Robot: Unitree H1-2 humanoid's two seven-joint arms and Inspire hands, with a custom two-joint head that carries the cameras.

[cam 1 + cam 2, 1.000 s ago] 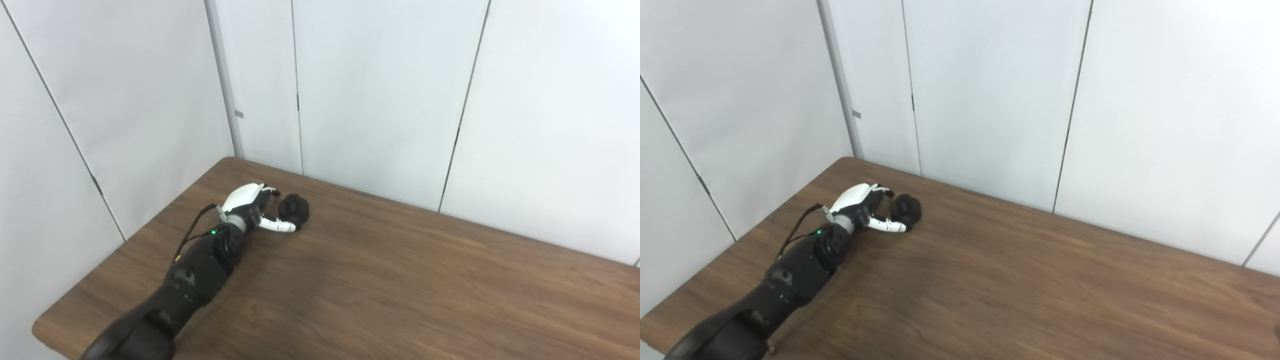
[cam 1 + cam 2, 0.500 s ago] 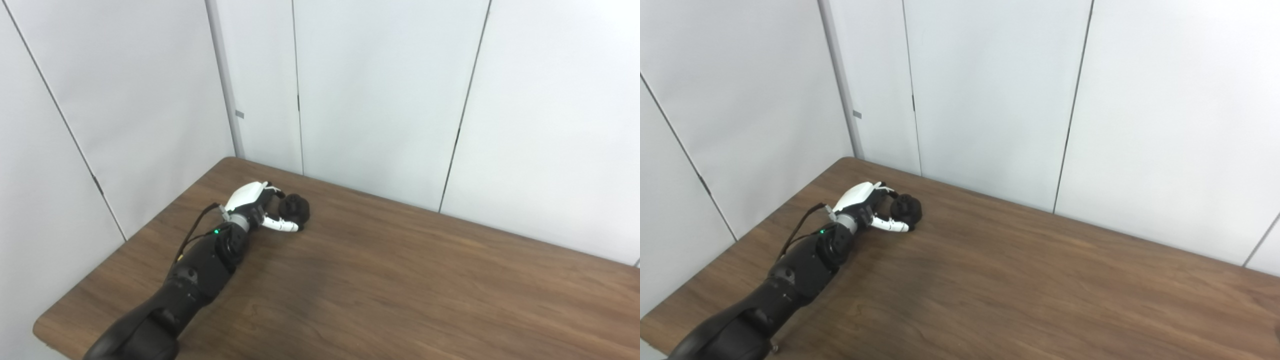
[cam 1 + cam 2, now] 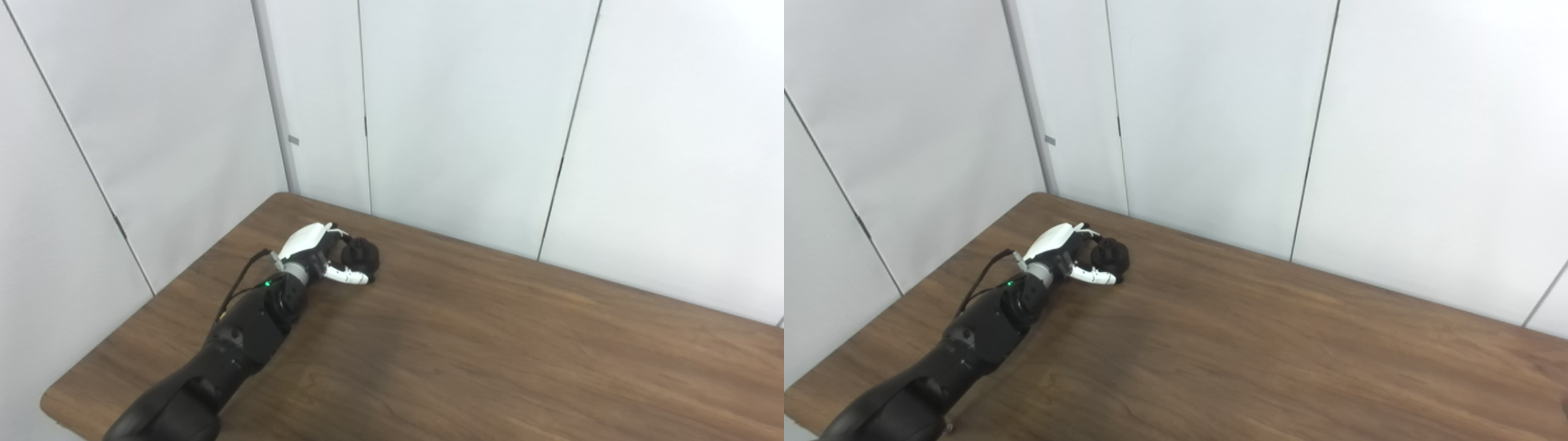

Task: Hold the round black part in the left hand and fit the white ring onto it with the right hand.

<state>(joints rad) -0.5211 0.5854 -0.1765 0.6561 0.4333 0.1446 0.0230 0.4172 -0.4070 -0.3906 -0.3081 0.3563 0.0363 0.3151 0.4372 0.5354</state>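
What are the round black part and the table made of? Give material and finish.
Round black part: probably plastic or rubber, matte, since it shows no glints; too small to be sure. Table: brown wood grain with a soft sheen, likely a laminate top, though real wood cannot be ruled out.

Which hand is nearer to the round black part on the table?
Left. The left hand is at the round black part, fingers curled around it on the table. The right hand is not in view.

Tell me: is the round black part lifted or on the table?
On the table: the round black part rests on the wood, the left hand wrapped around it.
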